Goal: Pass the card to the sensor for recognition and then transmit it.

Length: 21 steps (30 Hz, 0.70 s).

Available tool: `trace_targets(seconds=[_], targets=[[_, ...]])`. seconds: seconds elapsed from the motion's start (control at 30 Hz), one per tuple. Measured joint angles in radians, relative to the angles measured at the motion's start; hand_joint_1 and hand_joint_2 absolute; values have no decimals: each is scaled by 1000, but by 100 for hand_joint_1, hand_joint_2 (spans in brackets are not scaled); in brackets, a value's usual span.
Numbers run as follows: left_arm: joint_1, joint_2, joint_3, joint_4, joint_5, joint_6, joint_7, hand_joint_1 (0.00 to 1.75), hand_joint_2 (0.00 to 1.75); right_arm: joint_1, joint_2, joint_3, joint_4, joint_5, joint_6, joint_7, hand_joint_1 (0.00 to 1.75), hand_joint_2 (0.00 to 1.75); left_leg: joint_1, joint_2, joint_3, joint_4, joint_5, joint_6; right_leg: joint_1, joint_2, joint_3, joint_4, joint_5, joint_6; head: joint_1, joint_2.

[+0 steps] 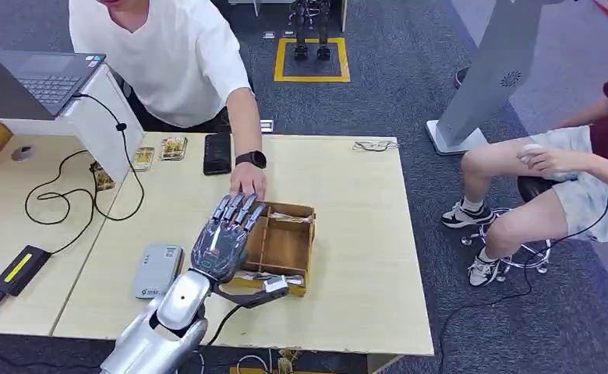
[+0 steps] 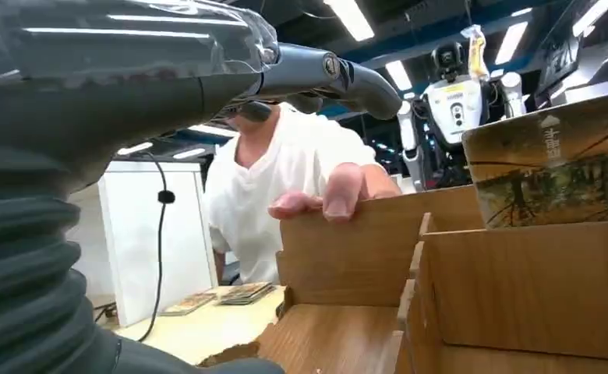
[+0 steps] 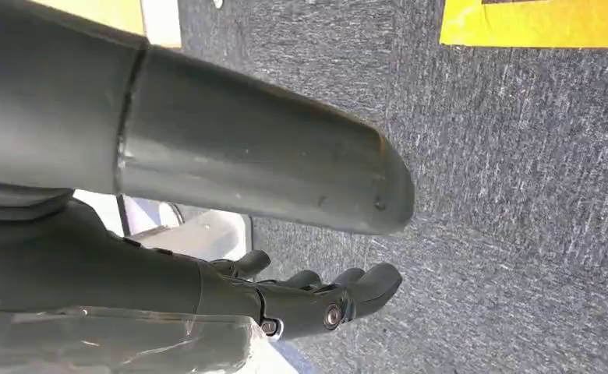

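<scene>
Far left on the bench (image 1: 348, 312) you have a laptop (image 1: 40, 78) on a white stand (image 1: 102, 128), its black cable (image 1: 67, 199) looping down to a black power brick (image 1: 20, 269). The bench top is pale wood; the floor is dark grey carpet (image 1: 394, 78) with a yellow-bordered square (image 1: 312, 60) marked at the far side.

Next, a grey card reader (image 1: 157, 270) lies flat near the front edge, just left of your left robot hand (image 1: 227, 238). That hand has its fingers stretched out and apart over the left side of the wooden box (image 1: 285, 245), holding nothing; the wrist camera lies along the box's near edge.

A person in a white shirt (image 1: 176, 54) reaches a hand (image 1: 248, 183) to the box's far left corner, fingertips on its wall (image 2: 340, 195). A card (image 2: 554, 167) stands upright in a box compartment (landscape print, seen in the left wrist view). More cards (image 1: 164, 149) and a black phone (image 1: 217, 153) lie at the bench's far edge.

Right of the bench: a white kiosk stand (image 1: 488, 74) and a seated person (image 1: 566, 179).

Your right robot hand (image 3: 316, 300) hangs over carpet, fingers stretched out, holding nothing.
</scene>
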Motion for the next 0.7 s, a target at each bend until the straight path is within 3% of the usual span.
trace_targets(seconds=[0.53, 0.63, 0.7], targets=[[-17, 29, 0, 0, 63, -34, -50, 0, 175, 0, -9, 8, 10, 0, -3, -3, 0, 0, 0, 0, 1, 0, 0, 0, 0, 0, 1, 0, 0, 0, 0, 0], [-16, 33, 0, 0, 133, -29, -95, 0, 175, 0, -9, 9, 11, 0, -2, -1, 0, 0, 0, 0, 1, 0, 0, 0, 0, 0, 1, 0, 0, 0, 0, 0], [-14, 37, 0, -1, 215, -15, -157, 0, 175, 0, -10, 9, 12, 0, -2, -1, 0, 0, 0, 0, 1, 0, 0, 0, 0, 0, 2, 0, 0, 0, 0, 0]])
